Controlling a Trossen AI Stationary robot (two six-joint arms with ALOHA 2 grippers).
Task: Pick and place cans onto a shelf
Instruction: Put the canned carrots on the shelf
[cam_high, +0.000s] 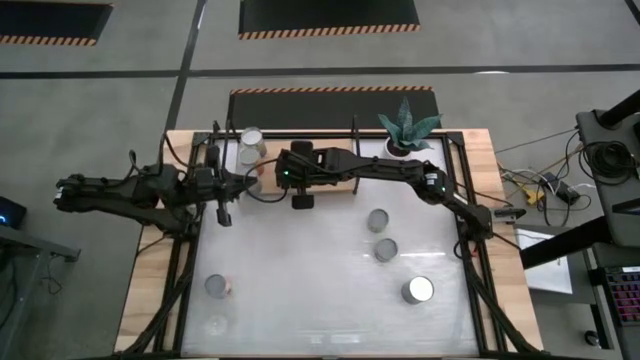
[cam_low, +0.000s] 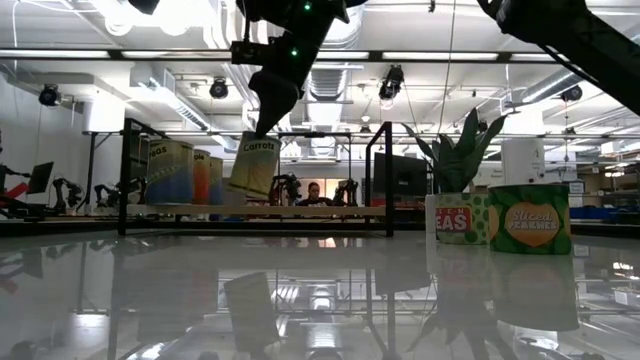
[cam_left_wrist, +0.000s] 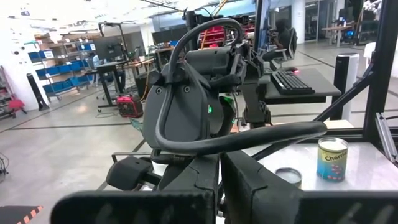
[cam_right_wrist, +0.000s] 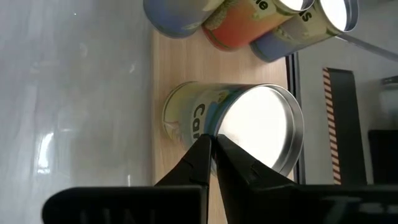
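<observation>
- The white tabletop (cam_high: 300, 290) is the largest surface, glossy enough to mirror the cans and ceiling lights in the low view.
- The shelf (cam_high: 270, 163) is a light wooden board in a thin black metal frame, along the table's far edge.
- A white pot (cam_high: 400, 148) holding a spiky green plant (cam_high: 408, 125) stands at the shelf's right end.
- The cans are metal cylinders with shiny round tops: several stand clustered at the shelf's left end (cam_high: 250, 145), and four are loose on the tabletop, three to the right (cam_high: 378, 219) and one at the near left (cam_high: 217, 287).
- Readable writing: "Carrots" on the yellow-labelled can (cam_low: 254, 164) under the right arm, a green label ending "EAS" (cam_low: 459, 219), "Sliced Peaches" (cam_low: 529, 220), and "Cherries" on a blue label (cam_left_wrist: 331, 159) in the left wrist view.
- The right gripper (cam_right_wrist: 214, 149) is over the shelf's left part, its fingers clenched on the rim of the tilted Carrots can.
- The left gripper (cam_high: 224, 212) hangs just left of it over the table's far-left area, clenched on nothing.
</observation>
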